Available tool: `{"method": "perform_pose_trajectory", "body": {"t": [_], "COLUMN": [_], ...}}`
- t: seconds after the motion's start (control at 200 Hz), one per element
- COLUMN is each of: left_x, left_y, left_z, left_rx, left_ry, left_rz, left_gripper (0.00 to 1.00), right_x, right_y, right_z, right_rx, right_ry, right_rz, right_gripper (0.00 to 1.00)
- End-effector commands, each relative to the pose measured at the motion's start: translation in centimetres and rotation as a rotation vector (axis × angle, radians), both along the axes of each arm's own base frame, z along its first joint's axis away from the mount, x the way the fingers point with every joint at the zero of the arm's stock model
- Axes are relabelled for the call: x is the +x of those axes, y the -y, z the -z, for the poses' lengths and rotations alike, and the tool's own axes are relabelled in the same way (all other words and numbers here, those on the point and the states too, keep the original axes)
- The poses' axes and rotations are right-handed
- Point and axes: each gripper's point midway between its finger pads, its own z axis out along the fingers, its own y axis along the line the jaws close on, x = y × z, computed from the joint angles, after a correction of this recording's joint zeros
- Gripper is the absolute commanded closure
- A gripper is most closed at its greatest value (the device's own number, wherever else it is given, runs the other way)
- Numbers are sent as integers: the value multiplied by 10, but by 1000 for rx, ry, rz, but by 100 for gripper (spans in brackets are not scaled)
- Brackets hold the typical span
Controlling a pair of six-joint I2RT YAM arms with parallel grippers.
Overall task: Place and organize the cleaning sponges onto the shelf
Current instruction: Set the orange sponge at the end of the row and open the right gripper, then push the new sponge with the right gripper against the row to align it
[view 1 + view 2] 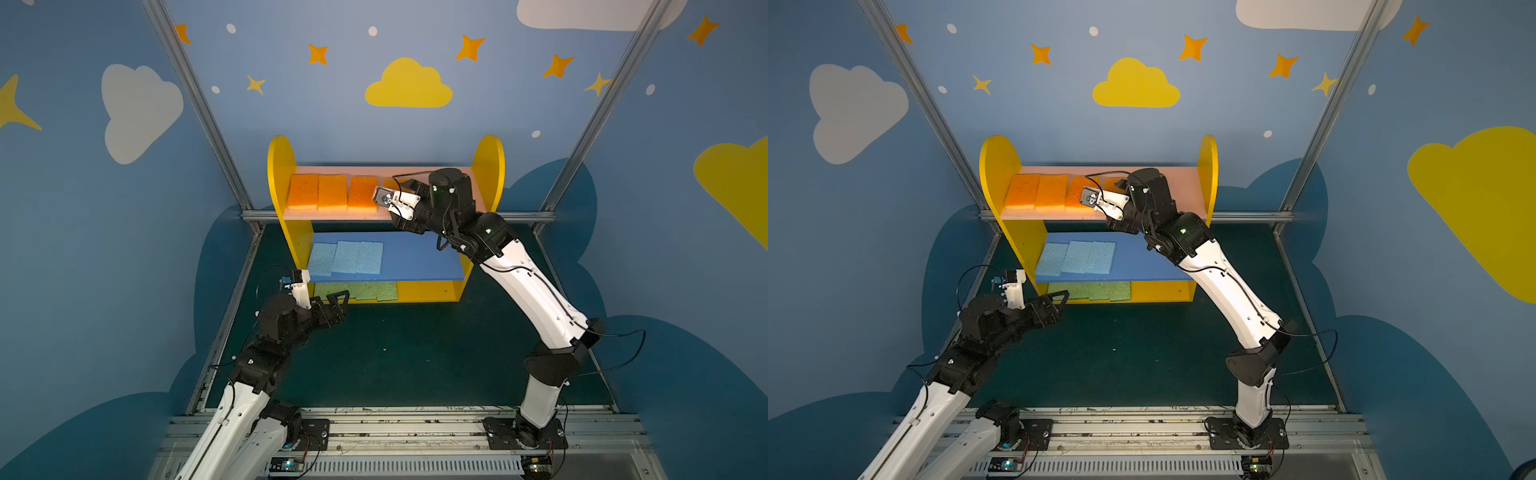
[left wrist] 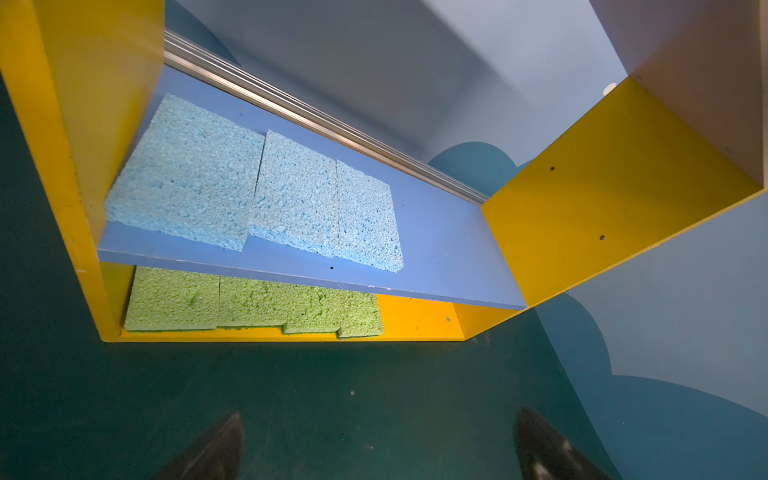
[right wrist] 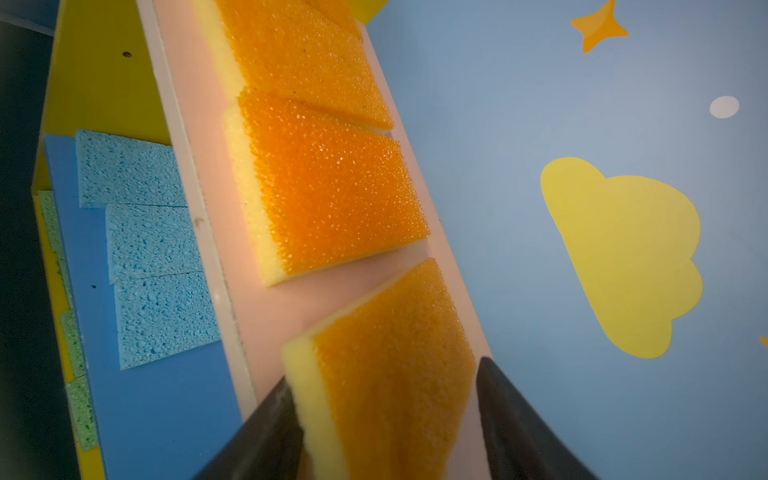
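fourth orange sponge (image 3: 386, 374) lying on the pink board (image 3: 266, 316) of the shelf (image 1: 281, 174)
right fingers (image 3: 266, 436) apart either side of it, one clear of its edge; left fingers (image 2: 220, 449) wide apart over the table (image 2: 374, 374), before the green sponges (image 2: 249, 303).

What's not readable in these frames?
Fourth orange sponge: right arm covers most of it in both top views; right wrist view's edge cuts it off.
Right gripper: gripping that sponge or merely around it, unclear.
Green sponges: blue board hides their backs in every view.
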Motion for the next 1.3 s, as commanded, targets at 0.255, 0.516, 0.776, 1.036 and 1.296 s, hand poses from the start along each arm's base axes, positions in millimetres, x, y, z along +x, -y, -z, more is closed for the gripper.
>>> {"method": "perform_pose_trajectory", "body": {"t": [0.255,0.516,0.776,1.036,1.296], "left_x": [2,5,9,10,8], "left_y": [2,4,6,6,5], "left_z": [-7,-17,-20,-16,-16], "left_rx": [-16,-7,-5,-6,-2], "left_ry": [14,25,24,14,11], "left_rz": [0,10,19,18,14], "left_gripper": [1,0,1,1,0], "right_x": [-56,-46,-13,-11,-8], "right_y": [14,36,66,62,56], "right_z": [16,-29,-46,-20,1], "right_rx": [33,291,472,467,455], "right_ry": [-223,-337,-443,-537,-579], "right_rz": [-159,-103,29,25,16], "right_gripper": [26,35,76,100,54]}}
